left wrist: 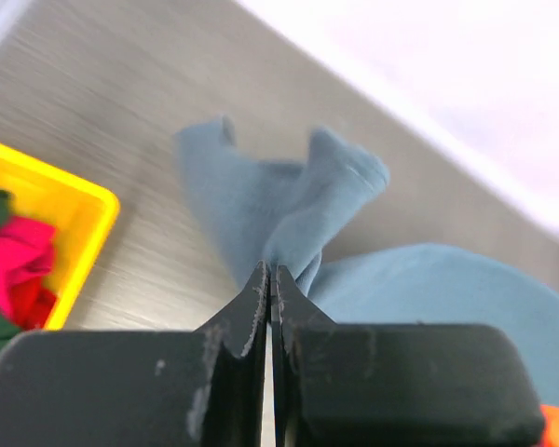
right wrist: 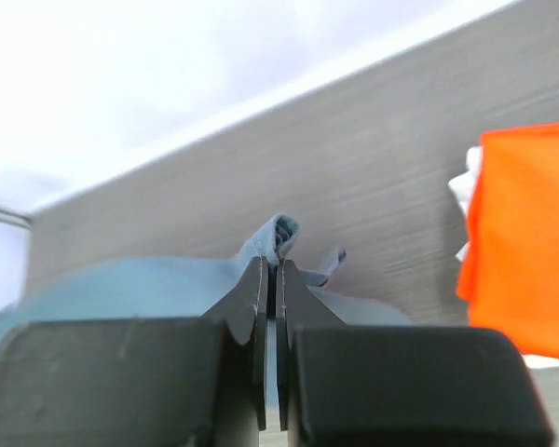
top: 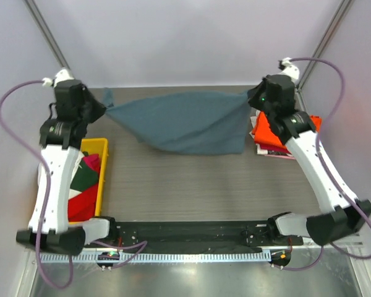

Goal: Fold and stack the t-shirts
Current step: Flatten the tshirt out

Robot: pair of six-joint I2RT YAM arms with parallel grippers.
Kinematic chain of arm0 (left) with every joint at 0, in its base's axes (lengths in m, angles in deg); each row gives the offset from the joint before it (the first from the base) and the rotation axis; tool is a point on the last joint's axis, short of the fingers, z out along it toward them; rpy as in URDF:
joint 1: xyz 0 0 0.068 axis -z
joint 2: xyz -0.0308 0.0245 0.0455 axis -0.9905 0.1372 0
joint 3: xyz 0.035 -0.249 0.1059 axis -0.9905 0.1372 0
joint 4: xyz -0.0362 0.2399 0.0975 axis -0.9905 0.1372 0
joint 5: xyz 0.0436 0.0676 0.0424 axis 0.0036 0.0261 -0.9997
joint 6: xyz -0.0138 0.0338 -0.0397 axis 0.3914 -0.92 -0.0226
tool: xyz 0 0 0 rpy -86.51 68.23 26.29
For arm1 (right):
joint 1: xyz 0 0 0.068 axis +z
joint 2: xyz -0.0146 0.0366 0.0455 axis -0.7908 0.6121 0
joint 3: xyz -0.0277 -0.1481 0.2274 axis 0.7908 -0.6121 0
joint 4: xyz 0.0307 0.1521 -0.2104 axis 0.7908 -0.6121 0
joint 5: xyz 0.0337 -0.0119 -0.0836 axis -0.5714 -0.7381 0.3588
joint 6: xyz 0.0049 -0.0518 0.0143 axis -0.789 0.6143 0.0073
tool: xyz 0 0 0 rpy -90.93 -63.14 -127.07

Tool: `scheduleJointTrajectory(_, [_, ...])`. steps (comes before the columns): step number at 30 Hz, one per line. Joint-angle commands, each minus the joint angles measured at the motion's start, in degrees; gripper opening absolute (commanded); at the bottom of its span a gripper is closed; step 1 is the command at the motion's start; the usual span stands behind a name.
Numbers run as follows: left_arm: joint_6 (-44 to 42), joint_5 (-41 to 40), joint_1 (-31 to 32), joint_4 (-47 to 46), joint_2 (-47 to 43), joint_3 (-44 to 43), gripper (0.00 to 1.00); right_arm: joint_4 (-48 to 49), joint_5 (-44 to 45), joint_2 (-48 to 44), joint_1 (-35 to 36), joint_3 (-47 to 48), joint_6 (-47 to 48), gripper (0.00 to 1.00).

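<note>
Over the far tabletop (top: 191,185), left pincer (top: 102,109) and right pincer (top: 250,99) each clamp an end of the blue-grey t-shirt (top: 179,124), stretched between them; laying it flat for folding likely comes next.

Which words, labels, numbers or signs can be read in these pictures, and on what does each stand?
None can be read. The blue-grey t-shirt, the orange t-shirt and the yellow bin show no print. The marked strip along the bottom of the top view shows only ticks; any numbers there are too small to read.
</note>
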Motion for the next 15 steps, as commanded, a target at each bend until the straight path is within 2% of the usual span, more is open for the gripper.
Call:
scheduleJointTrajectory(1, [3.7,-3.7,-1.7,-2.7,-12.2,4.1,0.0,-2.2,3.3,-10.2,-0.5,-1.4,0.1,0.01])
scheduleJointTrajectory(4, [9.3,-6.1,-1.6,-6.5,-22.8,18.5,0.0,-1.7,4.4,-19.6,-0.5,-12.7,-2.5,0.01])
scheduleJointTrajectory(5, [11.1,-7.1,-1.6,-7.9,-25.4,26.9,0.0,-1.3,4.4,-22.4,-0.5,-16.3,-3.4,0.01])
scheduleJointTrajectory(7, [16.3,-7.5,-1.6,-8.5,-33.1,34.9,0.01,-1.1,3.4,-31.0,-0.5,-27.0,-6.4,0.01])
scheduleJointTrajectory(9, [18.6,-8.1,-1.6,-8.0,-38.3,43.8,0.11,-1.0,2.6,-37.6,-0.5,-36.9,-8.6,0.05])
scheduleJointTrajectory(10, [20.4,-8.5,-1.6,-7.4,-43.5,45.9,0.36,-0.6,1.0,-45.5,-0.5,-40.0,-10.0,0.17])
scheduleJointTrajectory(11, [20.8,-8.9,-1.6,-7.2,-45.8,48.0,0.54,-0.2,0.1,-49.1,-0.5,-42.8,-10.4,0.36])
scheduleJointTrajectory(12, [21.1,-9.0,-1.7,-7.1,-48.0,50.8,0.67,-0.1,-0.5,-53.0,-0.5,-47.0,-10.9,0.7])
scheduleJointTrajectory(13, [21.4,-9.1,-1.6,-6.8,-49.7,51.6,0.78,-0.4,-0.6,-56.0,-0.5,-48.5,-11.2,0.8])
scheduleJointTrajectory(15, [20.5,-8.2,-1.6,-6.4,-51.7,52.1,0.8,-1.2,-0.7,-61.1,-0.5,-50.4,-10.8,0.84])
